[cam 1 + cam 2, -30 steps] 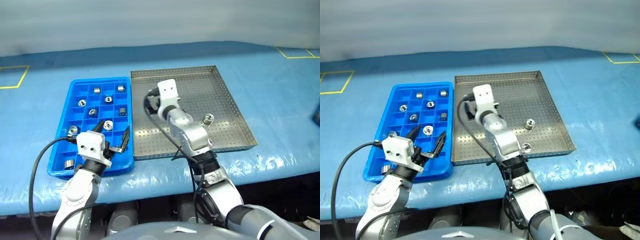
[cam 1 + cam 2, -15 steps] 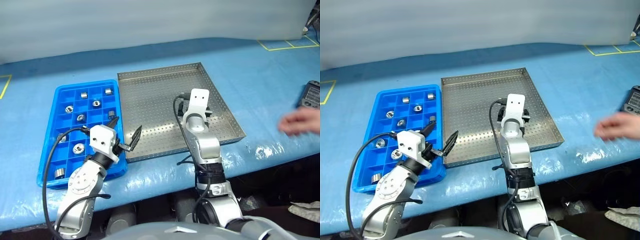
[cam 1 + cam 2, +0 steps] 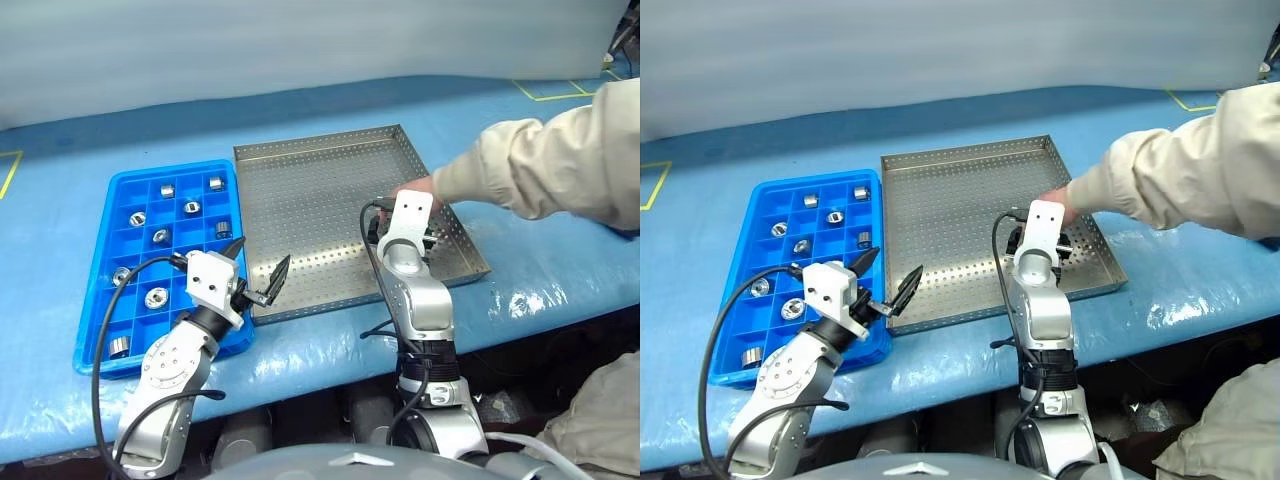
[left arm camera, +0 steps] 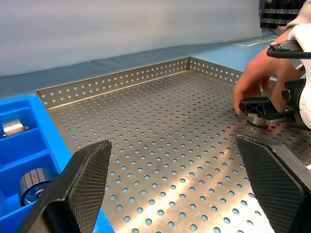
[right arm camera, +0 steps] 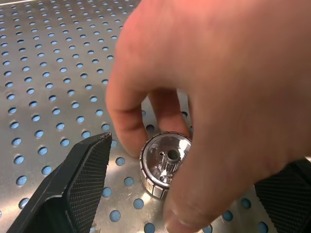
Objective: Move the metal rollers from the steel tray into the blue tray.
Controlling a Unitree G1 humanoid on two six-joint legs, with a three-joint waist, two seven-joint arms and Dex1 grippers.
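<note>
We see a person's hand (image 5: 209,97) pinching a shiny silver metal roller (image 5: 165,165) on the grey perforated steel tray (image 3: 300,200); our right gripper (image 5: 180,194) stands wide around it. Our left gripper (image 3: 258,270) hangs wide, empty, by the bright blue gridded plastic tray (image 3: 95,300).

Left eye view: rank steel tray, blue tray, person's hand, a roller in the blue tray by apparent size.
1. steel tray
2. blue tray, clearly narrower
3. person's hand, partly hidden behind the right tool
4. roller, smallest

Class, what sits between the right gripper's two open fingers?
In the right wrist view, a metal roller on the steel tray, pinched by a person's hand, sits between the right gripper fingers.
</note>
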